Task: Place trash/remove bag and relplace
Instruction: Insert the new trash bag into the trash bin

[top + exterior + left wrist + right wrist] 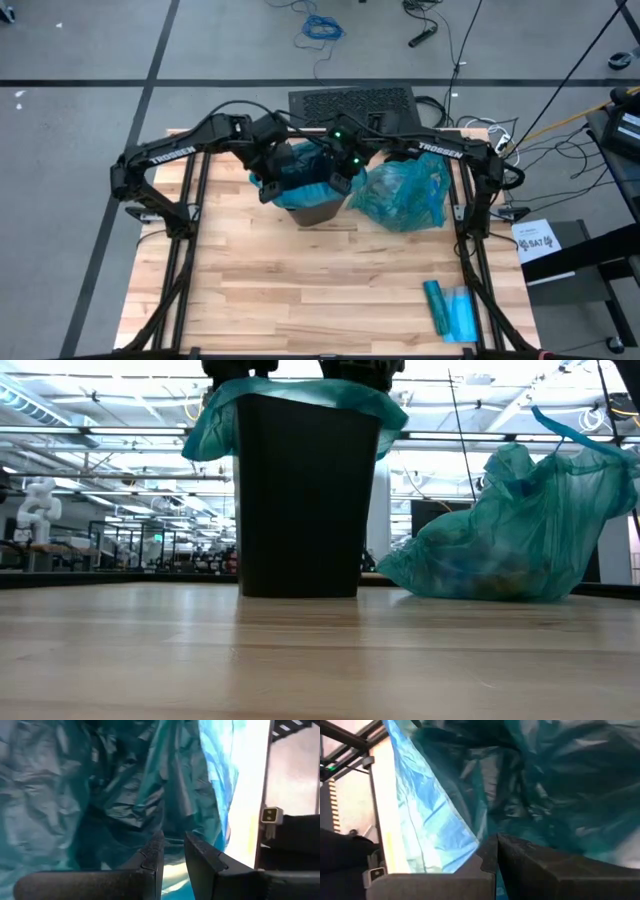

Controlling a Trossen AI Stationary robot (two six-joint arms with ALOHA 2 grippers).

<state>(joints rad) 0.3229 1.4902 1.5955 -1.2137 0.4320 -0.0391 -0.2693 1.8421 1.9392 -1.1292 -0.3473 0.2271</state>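
Observation:
A black bin stands on the table, lined with a teal bag whose edge is folded out over the rim. Both grippers are at the bin's mouth. My left gripper is on the bin's left side and reaches into the lined bin, its fingers only narrowly apart. My right gripper is on the bin's right side, shut at the bag's film. A second, filled teal bag lies right of the bin. Pale wads of trash show dimly through it. My left gripper: I cannot tell whether its fingers touch the bag's film. My right gripper is shut where the bag's pale-blue upper edge runs down to its fingertips, at the bin's right rim. It comes from above. One layer or several, I cannot tell.
A flat blue-teal plastic packet lies near the table's near right corner. The wooden table stretches in front of the bin. The arms' black frames stand along both side edges. A black grille panel and cables lie beyond the far edge.

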